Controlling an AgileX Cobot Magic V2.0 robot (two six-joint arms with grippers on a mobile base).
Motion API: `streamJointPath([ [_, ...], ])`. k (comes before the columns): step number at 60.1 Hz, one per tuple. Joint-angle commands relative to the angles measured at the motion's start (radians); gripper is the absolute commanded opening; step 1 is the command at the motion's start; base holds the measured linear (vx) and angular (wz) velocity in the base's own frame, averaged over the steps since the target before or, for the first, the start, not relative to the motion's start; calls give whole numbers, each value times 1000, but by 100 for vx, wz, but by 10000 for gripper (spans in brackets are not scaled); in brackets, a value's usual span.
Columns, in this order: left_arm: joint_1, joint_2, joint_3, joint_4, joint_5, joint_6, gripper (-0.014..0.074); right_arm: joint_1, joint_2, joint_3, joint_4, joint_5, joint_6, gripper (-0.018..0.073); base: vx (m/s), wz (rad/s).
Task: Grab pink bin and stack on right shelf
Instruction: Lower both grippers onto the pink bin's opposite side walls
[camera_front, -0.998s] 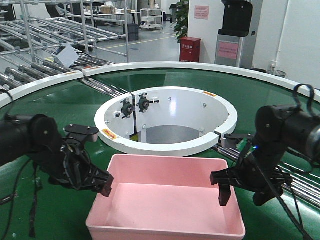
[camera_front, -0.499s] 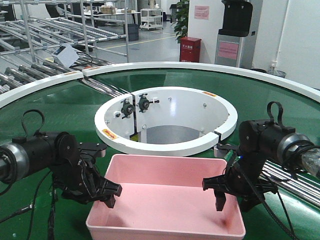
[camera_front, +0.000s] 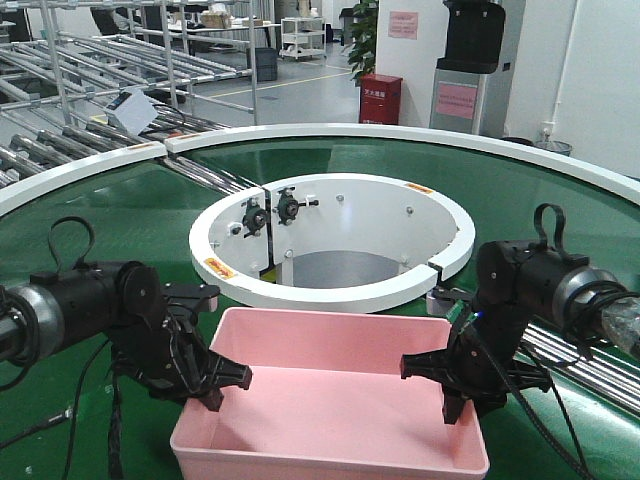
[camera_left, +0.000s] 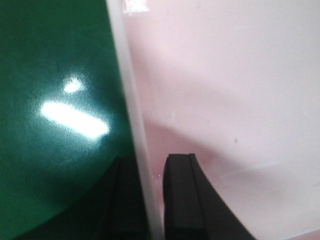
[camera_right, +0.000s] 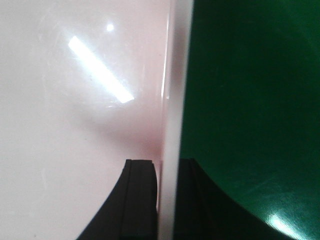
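Grip check: your left gripper (camera_front: 228, 388) straddles the pink bin (camera_front: 330, 400) wall at lower left, jaws slightly spread. Your right gripper (camera_front: 430, 388) looks pinched on the lower-right wall, ready for a level lift.

No text can be read.
- Red cabinet (camera_front: 380, 98), far beyond right gripper (camera_front: 430, 387): white characters, too small.
- Pink wall notice (camera_front: 403, 24), above it: illegible.
- Orange label (camera_front: 220, 268) on white ring (camera_front: 330, 292), just beyond left gripper (camera_front: 228, 388): illegible.
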Motion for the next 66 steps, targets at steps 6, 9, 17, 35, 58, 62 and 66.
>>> streamJointPath([
  [6, -51, -58, -94, 143, -17, -178, 221, 74, -65, -32, -234, 51, 125, 73, 0, 0],
  [9, -51, -58, -95, 153, -3, -187, 221, 83, -65, -32, -250, 54, 162, 74, 0, 0],
  [17, -50, -59, -95, 171, 50, -189, 221, 91, -69, -32, -244, 59, 178, 74, 0, 0],
  [35, -51, -63, -94, 194, 72, -240, 221, 92, -116, -32, -228, 58, 181, 81, 0, 0],
  [58, -50, -32, -94, 159, 120, -185, 220, 92, -121, -31, -228, 65, 180, 81, 0, 0],
  [62, -50, -28, -94, 123, 121, -154, 213, 92, -121, -31, -228, 65, 179, 81, 0, 0],
  [66, -50, -31, -94, 105, 107, -151, 186, 92, -121, -31, -228, 67, 178, 81, 0, 0],
])
